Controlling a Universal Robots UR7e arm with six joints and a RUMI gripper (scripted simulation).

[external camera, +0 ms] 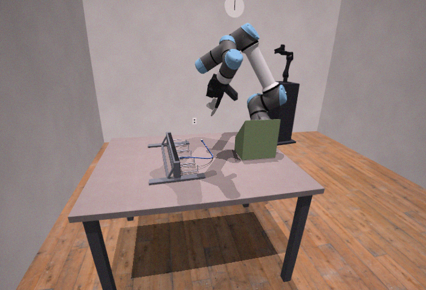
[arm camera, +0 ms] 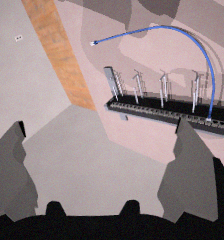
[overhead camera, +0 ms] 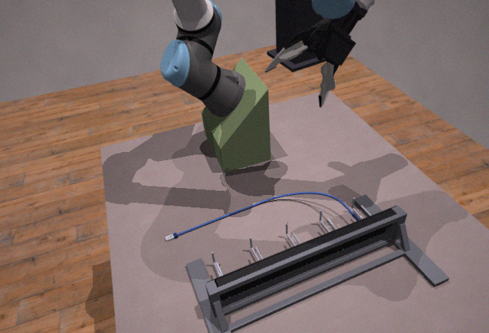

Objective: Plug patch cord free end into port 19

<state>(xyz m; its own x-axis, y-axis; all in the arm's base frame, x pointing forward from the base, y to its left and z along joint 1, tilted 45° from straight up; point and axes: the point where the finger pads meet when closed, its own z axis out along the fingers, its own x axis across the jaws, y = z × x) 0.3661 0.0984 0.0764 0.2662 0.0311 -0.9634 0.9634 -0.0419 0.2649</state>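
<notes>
The blue patch cord (overhead camera: 305, 192) (external camera: 196, 157) (arm camera: 164, 26) arcs behind the rack. Its one end (overhead camera: 356, 216) (arm camera: 208, 119) is in the rack. Its free plug (overhead camera: 169, 237) (external camera: 201, 140) (arm camera: 93, 43), clear with a blue boot, lies out beyond the rack's other end; its latch side is too small to tell. The rack (overhead camera: 425, 268) (external camera: 175, 179) (arm camera: 110, 75) stands upright on its feet, with a row of ports. My gripper (overhead camera: 293, 87) (external camera: 213, 113) (arm camera: 100, 120) is wide open and empty, high above the table, well away from the plug. Port 19 cannot be picked out.
Several thin metal prongs (overhead camera: 286, 228) (arm camera: 163, 87) stick out from the rack on the cord's side. The green arm base (overhead camera: 248, 137) (external camera: 259, 140) stands on the table (overhead camera: 134, 310) (external camera: 117, 198) behind the cord. A dark pedestal (external camera: 286, 112) is beyond the table.
</notes>
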